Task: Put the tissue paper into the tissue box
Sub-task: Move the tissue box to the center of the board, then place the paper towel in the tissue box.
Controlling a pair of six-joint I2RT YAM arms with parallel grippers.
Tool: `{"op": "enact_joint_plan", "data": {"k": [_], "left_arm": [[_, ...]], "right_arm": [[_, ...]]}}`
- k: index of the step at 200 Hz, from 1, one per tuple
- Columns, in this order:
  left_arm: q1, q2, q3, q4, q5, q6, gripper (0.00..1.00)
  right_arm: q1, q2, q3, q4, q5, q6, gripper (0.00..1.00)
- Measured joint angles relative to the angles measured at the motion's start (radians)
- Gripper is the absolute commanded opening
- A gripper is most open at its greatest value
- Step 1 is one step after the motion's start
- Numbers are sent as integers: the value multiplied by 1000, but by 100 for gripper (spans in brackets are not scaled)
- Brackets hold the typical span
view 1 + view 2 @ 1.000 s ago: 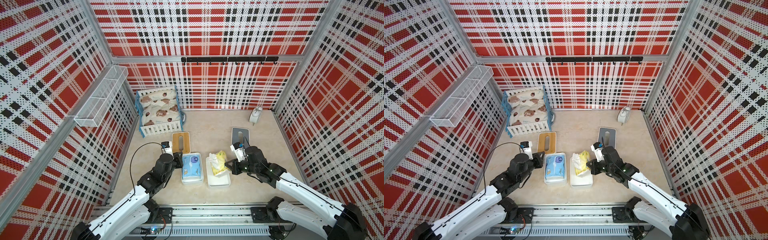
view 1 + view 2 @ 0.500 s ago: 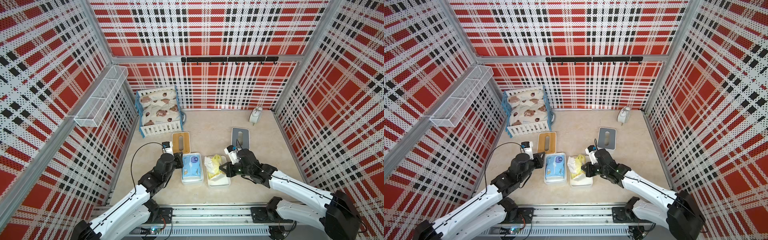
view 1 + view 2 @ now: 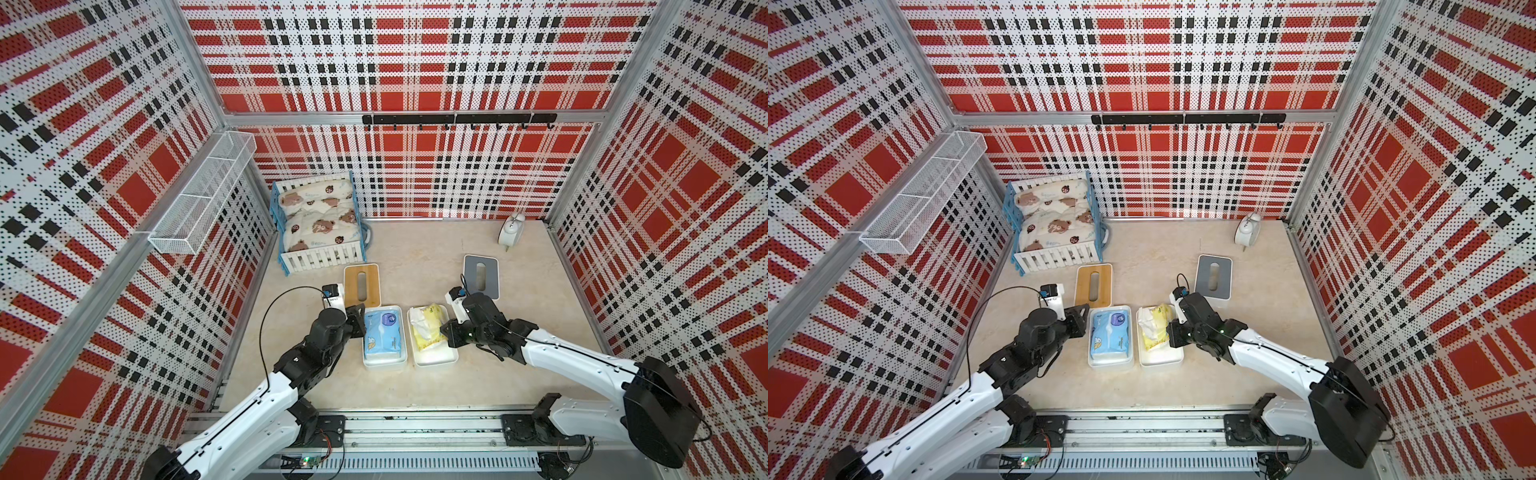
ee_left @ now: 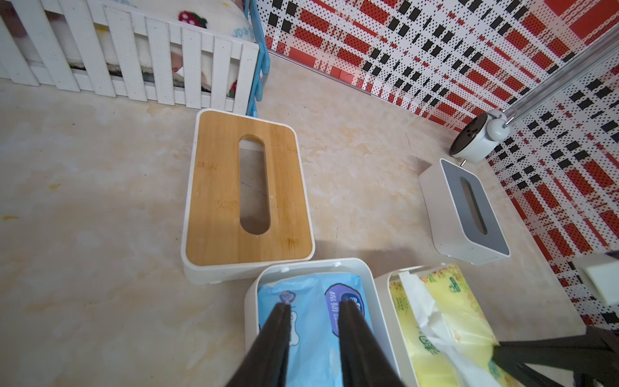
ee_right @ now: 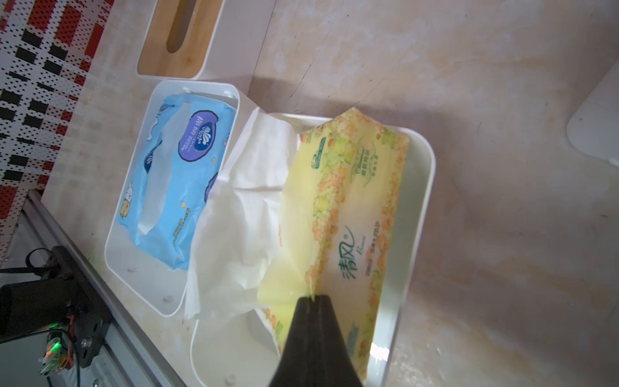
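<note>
Since a second ago the right arm has swung inward over the desk (image 3: pixel 415 249) and brought the yellow tissue pack (image 5: pixel 355 201) lower into the right-hand box (image 5: pixel 425 201). The left arm has not shifted.

The right tool (image 5: pixel 313 298) is closed on a thin fold of the pack's wrapper at its near end, a pinch that suits soft film with no firm edge to clamp. The pack is only partly in. It stands tilted on one long side, close to the wall nearest the other box, and its far corner seems to ride above the rim. A loose white sheet (image 5: pixel 241 217) has spilled from its opening and drapes over the neighbouring rims, so it will likely need tucking in before any cover goes on.

The blue tissue pack (image 3: pixel 382 332) already lies flat inside the left-hand box (image 3: pixel 384 363), which sits just beside the other. The left tool (image 4: pixel 315 306) hangs over that pack's far end with its jaws part-way apart, gripping nothing. Its tips are clear of the wrapper. It may be placed there ready to steady that box.

The wooden-topped cover (image 4: pixel 217 187) and the grey-topped cover (image 4: pixel 469 201) stand behind the boxes, probably set aside to keep both openings free. The yellow pack likely needs laying flat next.
</note>
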Motion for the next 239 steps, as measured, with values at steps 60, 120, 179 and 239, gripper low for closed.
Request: {"op": "enact_joint_plan", "data": {"k": [60,120,179,239], "left_arm": [[32,-12,-13,0,-11,-11,29],[172,32,-35,31,49,-13,28],[259,150,-34,138,128,1,27],[431,241,-21,209,194,24,26]], "right_arm": [[-145,169,142,-22,-9,-123,0],[-253,345,310,-42,-33,-216,0],[-327,500,428,-46,-86,-253,0],[-318,465,380,-50,-119,-256,0]]}}
